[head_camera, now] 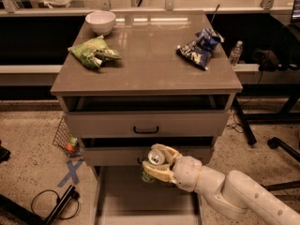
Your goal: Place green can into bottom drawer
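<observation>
Camera view: the gripper hangs just in front of the middle drawer. Its two pale fingers are clamped around the green can, whose silver top faces the camera. The bottom drawer stands open directly below the gripper. On the cabinet top above it, a bowl and a green bag lie up-left, and a blue bag lies up-right.
</observation>
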Controlling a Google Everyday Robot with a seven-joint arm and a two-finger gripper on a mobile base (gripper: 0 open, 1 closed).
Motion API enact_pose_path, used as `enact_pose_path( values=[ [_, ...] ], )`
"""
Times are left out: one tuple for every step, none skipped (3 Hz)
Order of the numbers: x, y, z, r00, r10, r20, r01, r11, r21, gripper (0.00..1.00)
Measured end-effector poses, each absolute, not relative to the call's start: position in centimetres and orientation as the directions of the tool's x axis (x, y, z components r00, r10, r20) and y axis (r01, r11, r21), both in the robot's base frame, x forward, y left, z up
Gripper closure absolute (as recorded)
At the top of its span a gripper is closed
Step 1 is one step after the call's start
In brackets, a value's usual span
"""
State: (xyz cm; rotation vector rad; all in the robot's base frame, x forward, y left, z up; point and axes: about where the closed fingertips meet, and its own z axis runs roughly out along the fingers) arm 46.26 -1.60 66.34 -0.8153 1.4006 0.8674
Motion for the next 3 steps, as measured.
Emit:
enact_pose_path(
  values=[
    [46.3, -1.6, 66.3, -0.015, 0.028, -0.999, -0.882, 0.47, 0.027, 1.0],
    [46.6, -0.7, 61.2, -0.07, -0.047, -0.996, -0.875, 0.482, 0.038, 1.0],
    [47.3, -0.1, 53.9, -0.089, -0.131, -0.987, -0.886, 0.462, 0.018, 1.0]
  ],
)
